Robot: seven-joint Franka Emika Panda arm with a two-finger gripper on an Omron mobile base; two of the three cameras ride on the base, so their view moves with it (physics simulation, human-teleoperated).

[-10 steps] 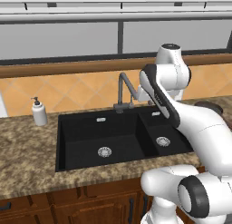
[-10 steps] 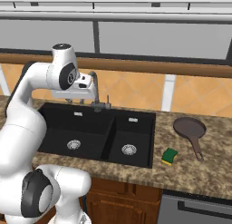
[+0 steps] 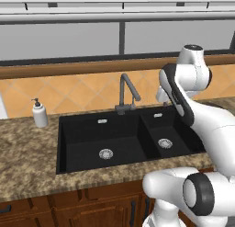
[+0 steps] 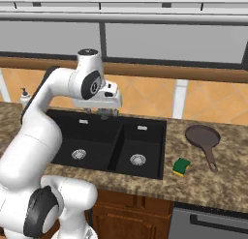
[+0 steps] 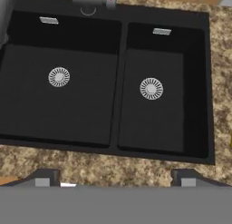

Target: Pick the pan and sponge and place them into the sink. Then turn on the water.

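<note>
Right base view | gripper point(image 4: 104, 112) above sink point(image 4: 150, 168), jaws apart, empty | pan point(image 4: 203, 136), sponge point(image 4: 182, 167) well right

Speckled brown granite counter point(image 4: 213, 180) with black double-basin sink point(image 4: 109, 141) set in, carrying the dark pan point(image 4: 203, 136) and yellow-green sponge point(image 4: 181, 166) apart on its right part, white soap dispenser point(image 3: 40, 114) at left, grey faucet point(image 3: 126, 93) behind the basins.
</note>
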